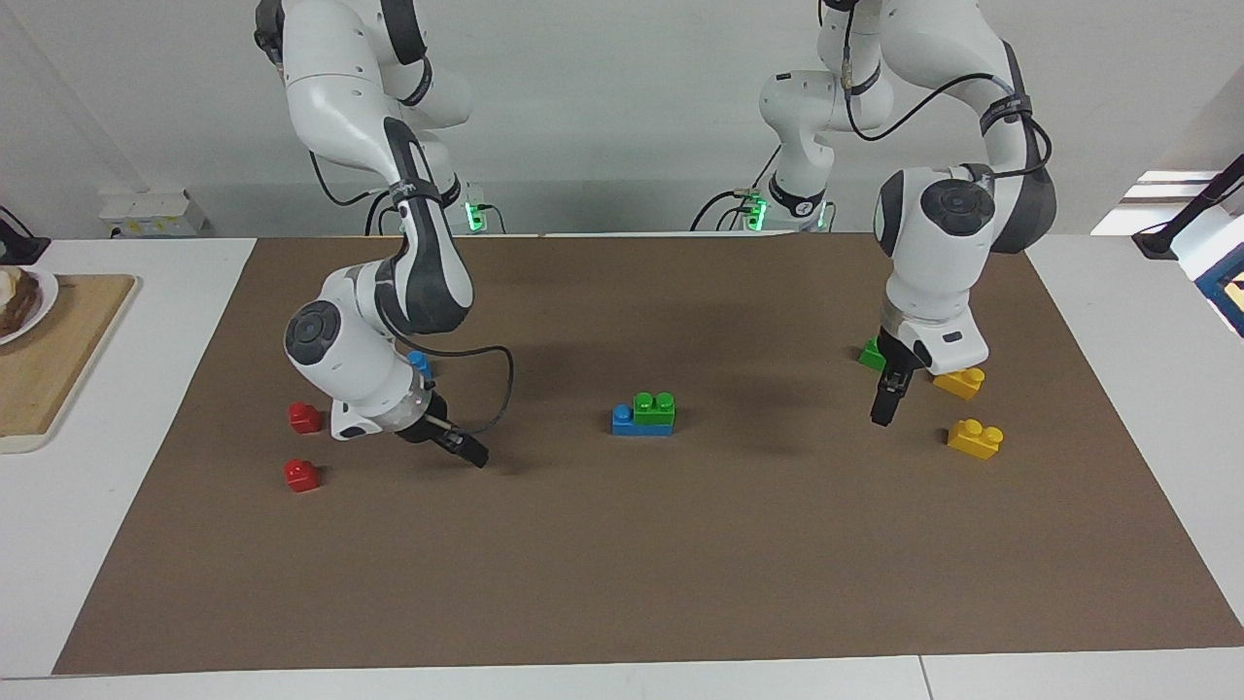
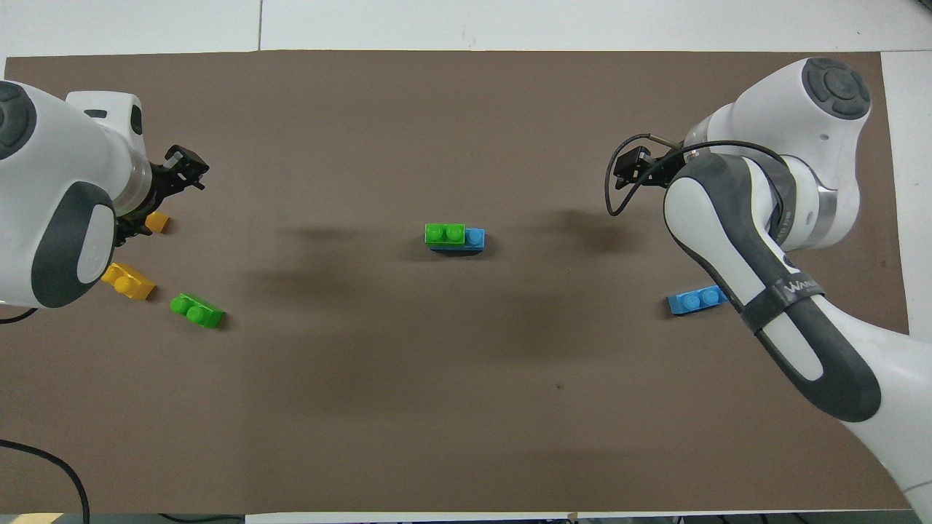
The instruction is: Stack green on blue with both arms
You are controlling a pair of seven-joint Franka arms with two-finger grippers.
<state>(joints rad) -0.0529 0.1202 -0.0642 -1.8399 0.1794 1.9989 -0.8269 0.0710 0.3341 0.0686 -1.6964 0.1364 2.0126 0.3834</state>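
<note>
A green two-stud brick (image 1: pixel 653 406) sits on a blue brick (image 1: pixel 625 422) at the middle of the brown mat; the pair also shows in the overhead view, green (image 2: pixel 445 233) on blue (image 2: pixel 475 239). A second green brick (image 1: pixel 871 355) (image 2: pixel 196 311) lies loose by the left arm. A second blue brick (image 1: pixel 420 364) (image 2: pixel 695 300) is partly hidden by the right arm. My left gripper (image 1: pixel 884 408) (image 2: pixel 186 169) hangs open and empty over the mat beside the yellow bricks. My right gripper (image 1: pixel 470 450) (image 2: pixel 632 166) holds nothing, low over the mat near the red bricks.
Two yellow bricks (image 1: pixel 960 381) (image 1: pixel 975 438) lie at the left arm's end. Two red bricks (image 1: pixel 304 417) (image 1: pixel 301 474) lie at the right arm's end. A wooden board (image 1: pixel 58 360) with a plate stands off the mat (image 1: pixel 622 583) at that end.
</note>
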